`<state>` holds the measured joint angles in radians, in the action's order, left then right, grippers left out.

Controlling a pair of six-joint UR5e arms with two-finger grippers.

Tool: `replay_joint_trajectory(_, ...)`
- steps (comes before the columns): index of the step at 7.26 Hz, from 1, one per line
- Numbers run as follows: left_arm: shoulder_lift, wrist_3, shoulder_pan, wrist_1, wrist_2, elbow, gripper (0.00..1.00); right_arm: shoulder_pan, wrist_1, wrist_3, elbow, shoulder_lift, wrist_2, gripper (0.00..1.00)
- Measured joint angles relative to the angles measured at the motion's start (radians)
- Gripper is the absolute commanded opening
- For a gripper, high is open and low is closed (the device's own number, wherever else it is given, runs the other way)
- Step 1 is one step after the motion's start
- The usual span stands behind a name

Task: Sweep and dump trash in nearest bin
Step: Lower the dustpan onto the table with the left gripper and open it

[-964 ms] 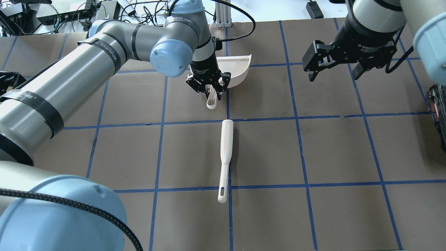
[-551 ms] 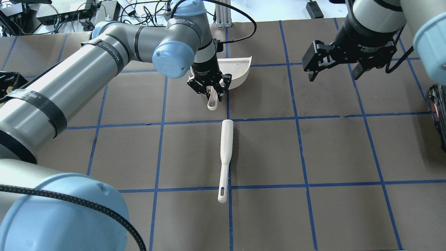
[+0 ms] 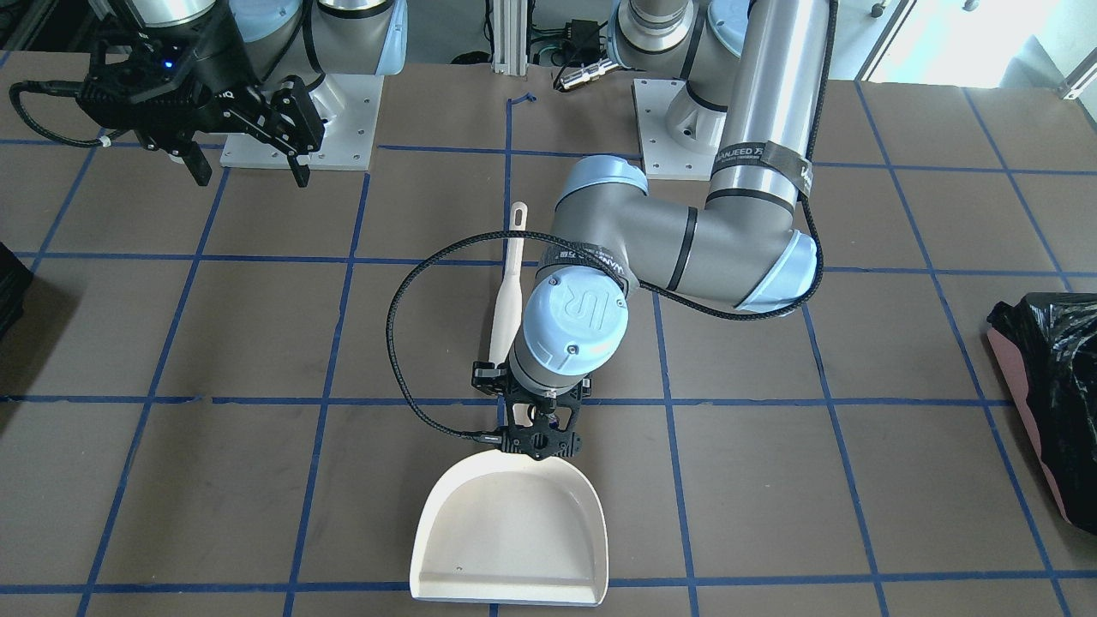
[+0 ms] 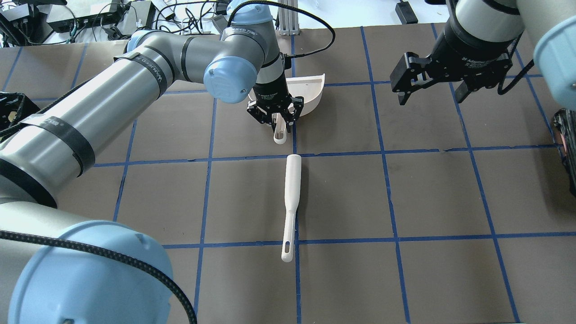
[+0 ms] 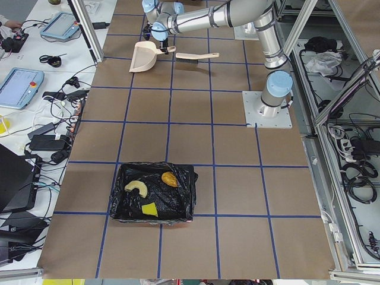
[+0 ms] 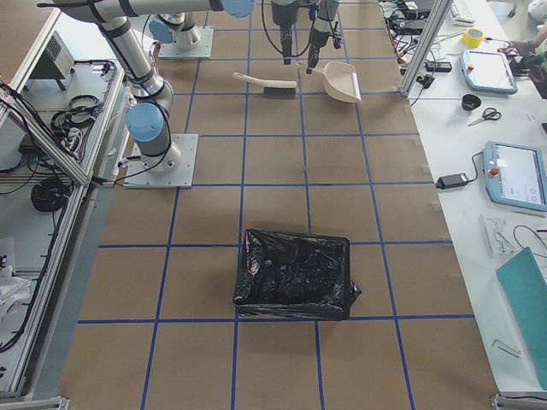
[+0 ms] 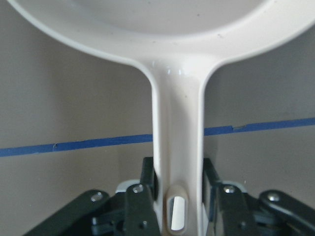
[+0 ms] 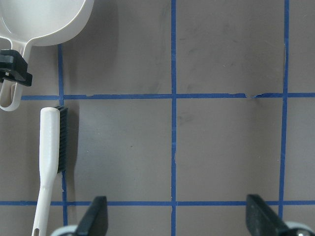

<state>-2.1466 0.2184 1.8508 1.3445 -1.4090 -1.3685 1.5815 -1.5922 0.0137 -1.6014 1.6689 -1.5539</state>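
Note:
My left gripper [image 4: 277, 124] is shut on the handle of the cream-white dustpan [image 4: 311, 92], which sits at the far middle of the table; the wrist view shows its fingers [image 7: 147, 179] on both sides of the handle. The dustpan [image 3: 506, 531] looks empty. My right gripper [image 4: 429, 92] is open and empty, hovering at the far right. The trash lies in the black-lined bin [image 5: 189, 199] at the table's left end: a croissant [image 5: 136, 188], a bread roll [image 5: 169, 178] and a yellow block [image 5: 149, 209].
A white brush with dark bristles [image 4: 291, 198] lies at mid-table, just on the near side of the dustpan handle. A second black-lined bin [image 6: 295, 273] stands at the table's right end, with nothing showing in it. Blue tape lines grid the brown table.
My left gripper has shifted a little to the right and turned slightly, with the dustpan handle in it. The brush and my right arm have not moved.

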Motion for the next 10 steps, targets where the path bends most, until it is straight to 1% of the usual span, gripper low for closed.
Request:
replay_joint_trajectory(3, -0.013, -0.002, 0.012, -0.009, 0.007, 0.011, 0.0, 0.0, 0.0, -0.001, 0.0, 0.0, 0.0, 1.0)
replay_joint_trajectory(4, -0.024, -0.002, 0.013, -0.024, 0.007, 0.012, 0.25, 0.0, 0.0, -0.001, 0.0, 0.0, 0.0, 1.0)
replay_joint_trajectory(5, -0.033, -0.001, 0.013, -0.035, 0.007, 0.012, 0.37, 0.0, 0.0, -0.001, 0.0, 0.0, 0.0, 1.0)
replay_joint_trajectory(6, -0.036, 0.001, 0.014, -0.047, 0.006, 0.012, 0.82, 0.0, 0.0, -0.001, 0.0, 0.0, 0.0, 1.0)
replay_joint_trajectory(7, -0.038, 0.001, 0.015, -0.062, 0.005, 0.011, 1.0, 0.0, 0.0, -0.001, 0.0, 0.0, 0.0, 1.0)
replay_joint_trajectory(10, -0.03, -0.007, 0.02, -0.074, -0.004, 0.004, 1.0, 0.0, 0.0, -0.001, 0.0, 0.0, -0.001, 1.0)
